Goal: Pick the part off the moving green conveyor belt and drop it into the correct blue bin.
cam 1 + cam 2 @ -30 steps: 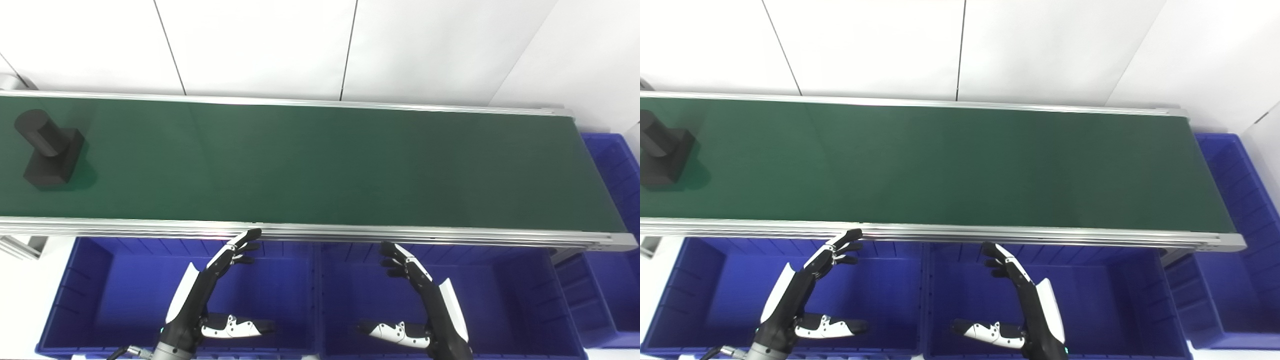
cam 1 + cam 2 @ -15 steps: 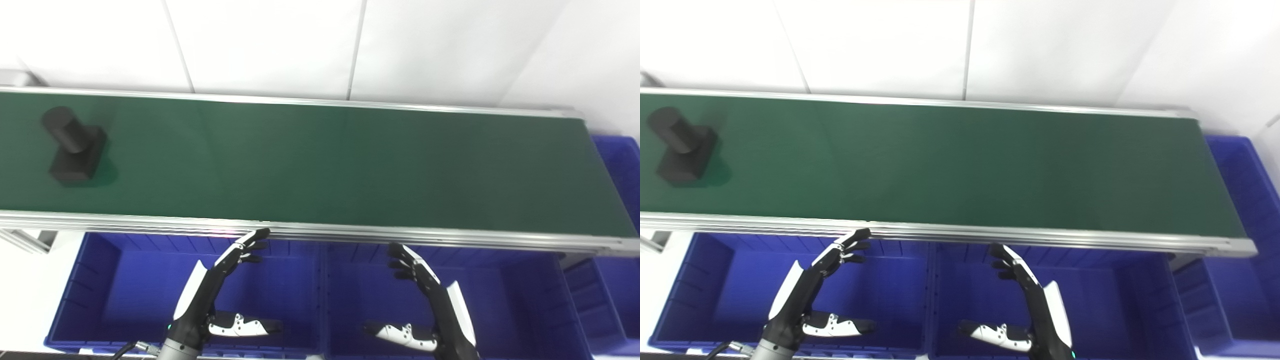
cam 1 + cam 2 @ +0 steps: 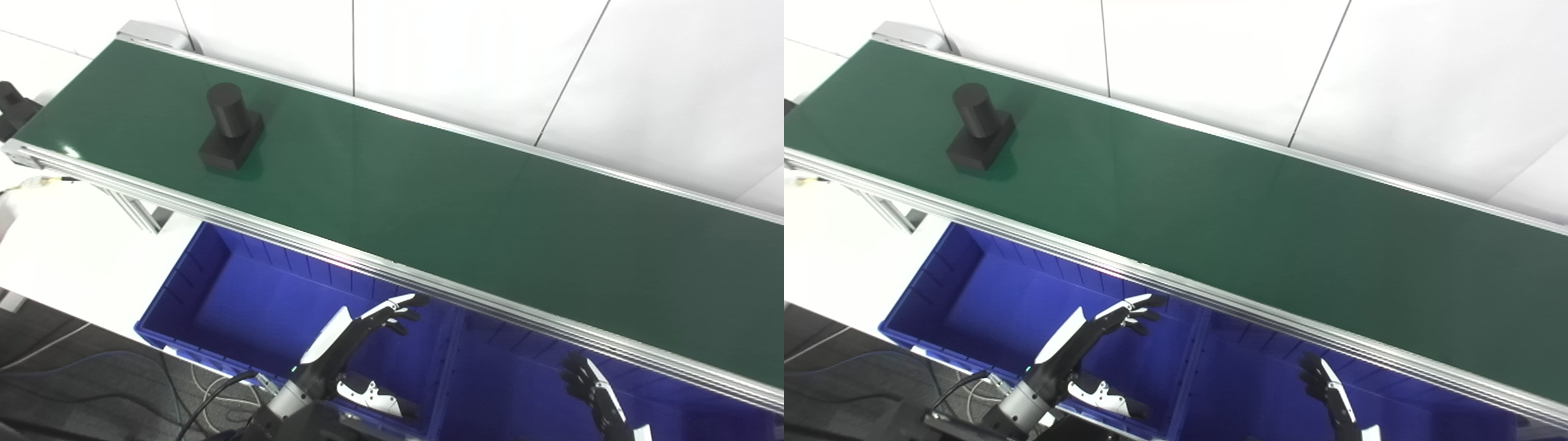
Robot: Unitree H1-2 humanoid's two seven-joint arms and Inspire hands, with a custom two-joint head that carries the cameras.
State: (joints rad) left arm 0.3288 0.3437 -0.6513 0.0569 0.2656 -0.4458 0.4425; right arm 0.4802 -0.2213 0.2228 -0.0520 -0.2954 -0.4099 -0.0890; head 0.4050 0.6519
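A black part point(image 3: 231, 128), an upright cylinder on a square base, stands on the green conveyor belt point(image 3: 429, 196) near its far left end; it also shows in the right eye view point(image 3: 979, 127). My left hand point(image 3: 361, 343) is open and empty, held over the left blue bin point(image 3: 202, 288) below the belt's near rail. My right hand point(image 3: 1329, 395) is at the bottom edge over the middle blue bin point(image 3: 508, 392). Only its spread fingers show, holding nothing. Both hands are far from the part.
The belt's aluminium rail point(image 3: 380, 266) runs diagonally above both bins. A white wall point(image 3: 490, 61) stands behind the belt. Cables point(image 3: 202, 392) and dark floor lie at the lower left. A black fitting point(image 3: 12, 110) sits off the belt's left end.
The camera has turned left and tilted, so the belt now runs diagonally. The part has travelled rightward along the belt. Both hands keep the same open pose; the right one sits mostly out of frame.
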